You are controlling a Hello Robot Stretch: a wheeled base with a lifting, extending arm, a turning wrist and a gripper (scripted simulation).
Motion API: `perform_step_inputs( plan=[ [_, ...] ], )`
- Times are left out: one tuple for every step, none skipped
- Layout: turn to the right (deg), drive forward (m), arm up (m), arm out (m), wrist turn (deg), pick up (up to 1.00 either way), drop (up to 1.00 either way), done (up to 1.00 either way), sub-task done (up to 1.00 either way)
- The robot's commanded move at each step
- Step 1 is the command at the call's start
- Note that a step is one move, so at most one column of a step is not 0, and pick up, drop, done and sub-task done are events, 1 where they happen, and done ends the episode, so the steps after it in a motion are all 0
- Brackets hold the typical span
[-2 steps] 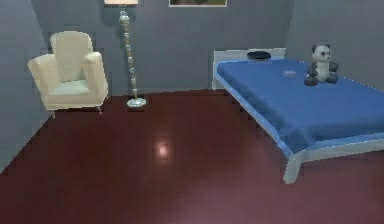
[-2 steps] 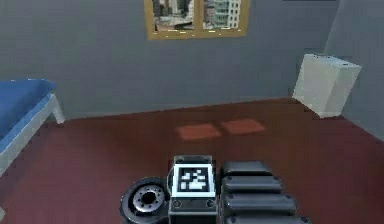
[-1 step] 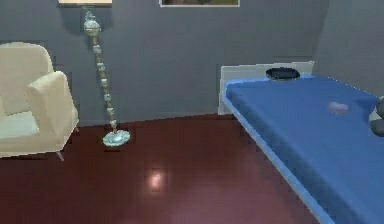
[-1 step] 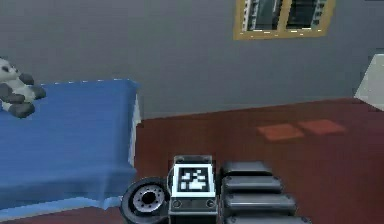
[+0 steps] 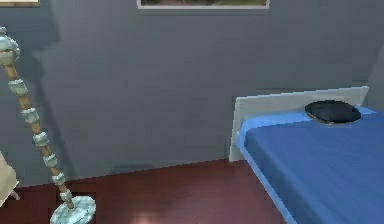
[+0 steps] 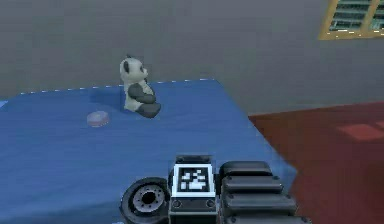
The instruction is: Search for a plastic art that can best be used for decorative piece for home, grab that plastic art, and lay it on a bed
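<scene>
Well, panda toy point(image 6: 137, 87) sits on bed point(image 6: 60, 150); cannot tell whether hand point(image 6: 150, 200) holds anything.

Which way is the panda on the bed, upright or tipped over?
Upright: the panda sits on the blue bed, head above its body.

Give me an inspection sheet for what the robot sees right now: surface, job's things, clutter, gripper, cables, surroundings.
surface: bed with a blue cover and white headboard.
job's things: panda figure sits upright on the bed, possibly the art piece.
clutter: small pale round thing on the cover beside the panda figure; dark cushion by the headboard.
grippers: gripper at the arm side view's bottom edge; far end unclear, so cannot tell whether it holds anything.
cables: nothing seen.
surroundings: grey wall, red-brown floor, beaded floor lamp, framed picture, yellow-framed window.
</scene>
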Motion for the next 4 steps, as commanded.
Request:
perform_step_inputs(
  plan=[
    [0.0,0.35,0.0,0.0,0.0,0.0,0.0,0.0,0.0],
    [45.0,0.0,0.0,0.0,0.0,0.0,0.0,0.0,0.0],
    [45.0,0.0,0.0,0.0,0.0,0.0,0.0,0.0,0.0],
    [45.0,0.0,0.0,0.0,0.0,0.0,0.0,0.0,0.0]
  ],
)
